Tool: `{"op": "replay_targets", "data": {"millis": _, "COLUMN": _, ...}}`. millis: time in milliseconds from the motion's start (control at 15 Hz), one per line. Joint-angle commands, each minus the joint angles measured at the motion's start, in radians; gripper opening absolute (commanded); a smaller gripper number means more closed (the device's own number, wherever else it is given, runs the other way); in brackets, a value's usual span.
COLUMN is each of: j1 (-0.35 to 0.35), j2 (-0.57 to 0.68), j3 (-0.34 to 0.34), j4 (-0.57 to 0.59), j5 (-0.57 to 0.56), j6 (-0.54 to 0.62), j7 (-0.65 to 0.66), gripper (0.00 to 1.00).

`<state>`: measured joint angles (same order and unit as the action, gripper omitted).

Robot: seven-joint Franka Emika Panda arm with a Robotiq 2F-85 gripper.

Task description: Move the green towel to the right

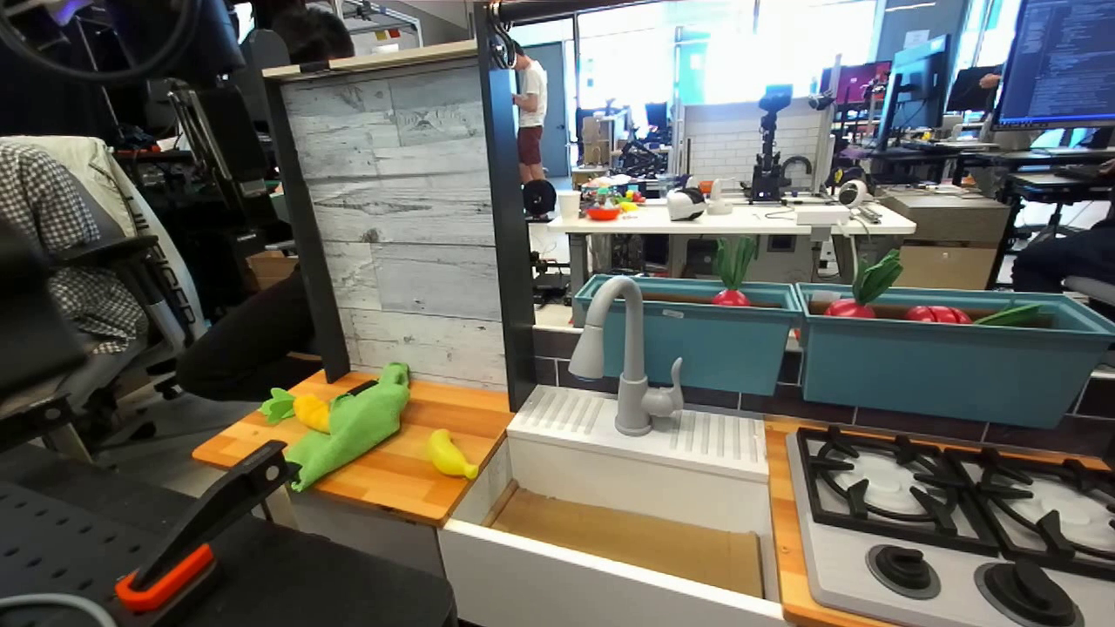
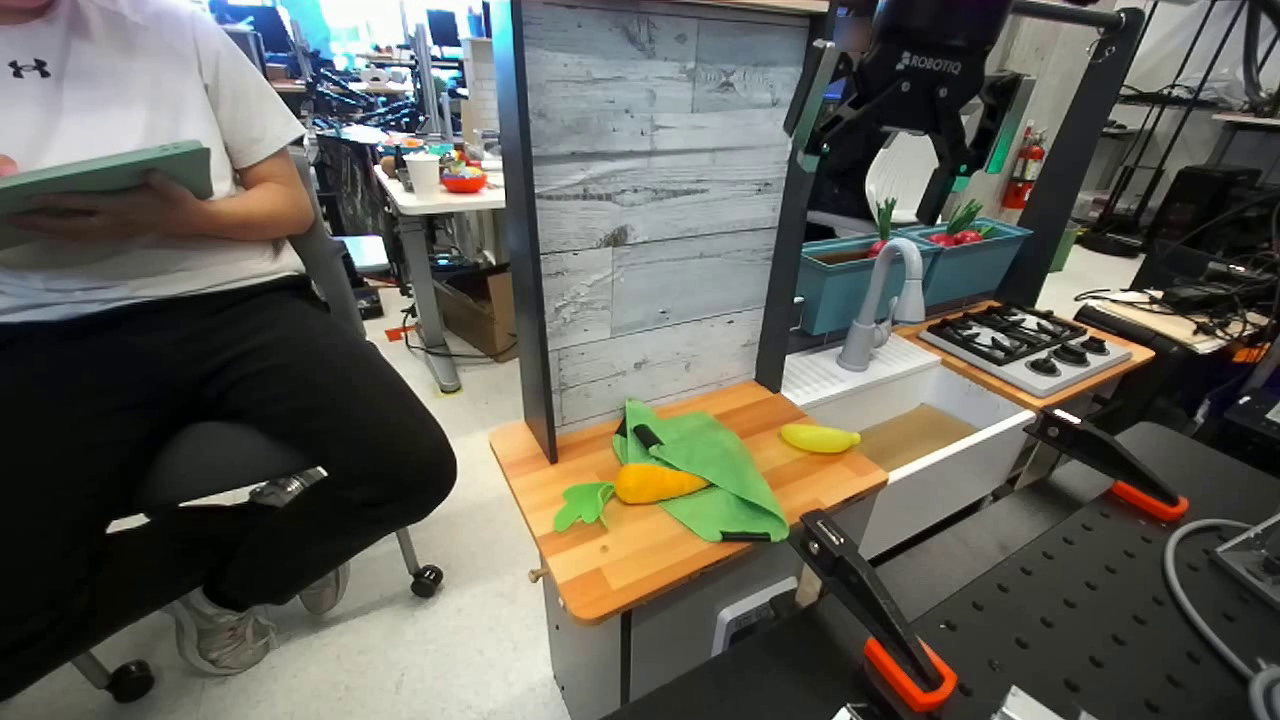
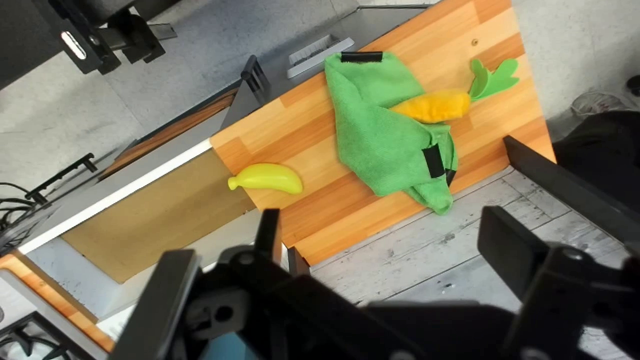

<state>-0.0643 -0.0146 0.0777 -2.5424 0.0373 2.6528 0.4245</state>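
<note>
The green towel (image 3: pixel 370 132) lies crumpled on the wooden counter (image 3: pixel 320 200) beside the sink (image 1: pixel 645 483), reaching from the counter's front edge to its back, with black strips (image 3: pixel 433 161) on it. It is well below the gripper (image 2: pixel 885 175) and apart from it. In an exterior view the gripper hangs high, and the towel shows lower down and to the side away from the sink; what lies straight beneath the gripper I cannot tell. The fingers (image 3: pixel 505 250) stand wide apart, and in the wrist view the towel shows beyond the gap between them.

Against the towel, on its side away from the sink, is an orange toy carrot (image 3: pixel 435 105), its leafy end pointing from the sink. On the sinkward side a yellow toy banana (image 3: pixel 270 178) lies apart from the towel, near the sink's edge. Behind the counter rises a grey plank panel (image 1: pixel 401 200), ending beside the sink. A brown sheet (image 1: pixel 627 540) lines the sink's floor, and a grey faucet (image 1: pixel 634 353) stands at its back. Blue planters (image 1: pixel 941 370) sit behind the sink; the stove (image 2: pixel 1025 347) is across it from the towel.
</note>
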Motion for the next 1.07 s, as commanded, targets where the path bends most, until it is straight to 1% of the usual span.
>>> {"op": "replay_targets", "data": {"millis": 0, "j1": 0.018, "j2": 0.055, "j3": -0.033, "j4": -0.005, "j5": -0.031, "j6": 0.138, "j7": 0.118, "gripper": 1.0}}
{"op": "replay_targets", "data": {"millis": 133, "j1": 0.024, "j2": 0.136, "j3": -0.052, "j4": 0.022, "j5": -0.1, "j6": 0.215, "j7": 0.206, "gripper": 1.0}}
{"op": "replay_targets", "data": {"millis": 200, "j1": 0.038, "j2": 0.194, "j3": -0.073, "j4": 0.045, "j5": -0.165, "j6": 0.265, "j7": 0.282, "gripper": 1.0}}
{"op": "replay_targets", "data": {"millis": 267, "j1": 0.062, "j2": 0.241, "j3": -0.099, "j4": 0.066, "j5": -0.206, "j6": 0.291, "j7": 0.325, "gripper": 1.0}}
{"op": "replay_targets", "data": {"millis": 333, "j1": 0.102, "j2": 0.29, "j3": -0.14, "j4": 0.089, "j5": -0.251, "j6": 0.331, "j7": 0.38, "gripper": 1.0}}
{"op": "replay_targets", "data": {"millis": 400, "j1": 0.096, "j2": 0.337, "j3": -0.133, "j4": 0.114, "j5": -0.286, "j6": 0.36, "j7": 0.426, "gripper": 1.0}}
{"op": "replay_targets", "data": {"millis": 533, "j1": 0.155, "j2": 0.429, "j3": -0.18, "j4": 0.167, "j5": -0.305, "j6": 0.42, "j7": 0.485, "gripper": 1.0}}
{"op": "replay_targets", "data": {"millis": 600, "j1": 0.213, "j2": 0.476, "j3": -0.21, "j4": 0.193, "j5": -0.201, "j6": 0.439, "j7": 0.419, "gripper": 1.0}}
{"op": "replay_targets", "data": {"millis": 667, "j1": 0.223, "j2": 0.515, "j3": -0.209, "j4": 0.218, "j5": -0.167, "j6": 0.448, "j7": 0.404, "gripper": 1.0}}
{"op": "replay_targets", "data": {"millis": 800, "j1": 0.233, "j2": 0.58, "j3": -0.186, "j4": 0.267, "j5": -0.086, "j6": 0.448, "j7": 0.365, "gripper": 1.0}}
{"op": "replay_targets", "data": {"millis": 1000, "j1": 0.217, "j2": 0.646, "j3": -0.139, "j4": 0.332, "j5": 0.003, "j6": 0.424, "j7": 0.286, "gripper": 1.0}}
